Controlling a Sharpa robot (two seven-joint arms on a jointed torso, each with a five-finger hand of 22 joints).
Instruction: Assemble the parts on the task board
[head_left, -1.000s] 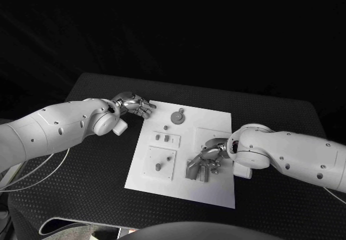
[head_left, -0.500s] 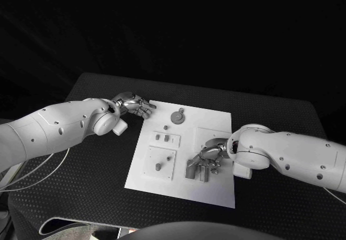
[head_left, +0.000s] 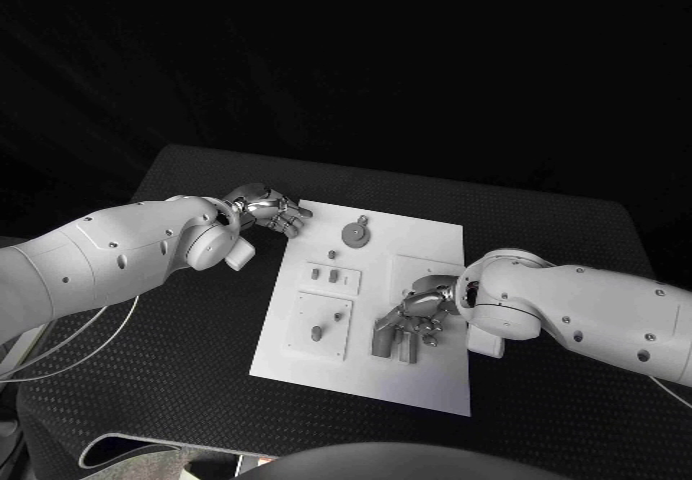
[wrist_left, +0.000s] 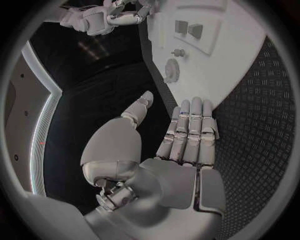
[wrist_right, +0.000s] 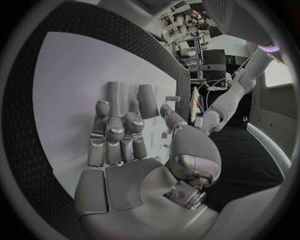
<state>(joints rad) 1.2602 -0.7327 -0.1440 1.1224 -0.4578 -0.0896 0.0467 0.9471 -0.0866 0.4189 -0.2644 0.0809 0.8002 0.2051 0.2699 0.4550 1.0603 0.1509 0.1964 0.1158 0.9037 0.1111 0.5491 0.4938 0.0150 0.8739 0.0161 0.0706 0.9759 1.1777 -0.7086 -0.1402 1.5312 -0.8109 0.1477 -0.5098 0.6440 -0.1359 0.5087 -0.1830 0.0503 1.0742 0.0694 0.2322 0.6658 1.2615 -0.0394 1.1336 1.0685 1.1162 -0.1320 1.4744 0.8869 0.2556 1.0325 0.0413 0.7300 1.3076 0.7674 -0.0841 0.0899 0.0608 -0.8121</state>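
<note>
The right hand (head_left: 418, 305) rests over the near-right part of the white rectangular task board (head_left: 433, 245), fingers curled down among a cluster of upright grey block-shaped parts (head_left: 397, 340). The hand covers part of that cluster, so neither their number nor whether one is grasped can be made out. In the right wrist view the fingers (wrist_right: 115, 132) bend over two or three tall grey blocks (wrist_right: 147, 100) standing on the board; contact is not clear.

The left hand (head_left: 274, 212) lies at the board's far-left corner, fingers straight and side by side, flat at the board's edge (wrist_left: 187, 85), thumb held apart, holding nothing.

Clear to count on the board: one round grey toothed disc (head_left: 353, 234) near the far edge; two small grey pegs (head_left: 333, 276) in a small raised rectangle at the left-middle; two small grey pieces (head_left: 317, 333) in a larger raised square at the near left. The board sits mid-tabletop on the black textured tabletop (head_left: 173, 340).
</note>
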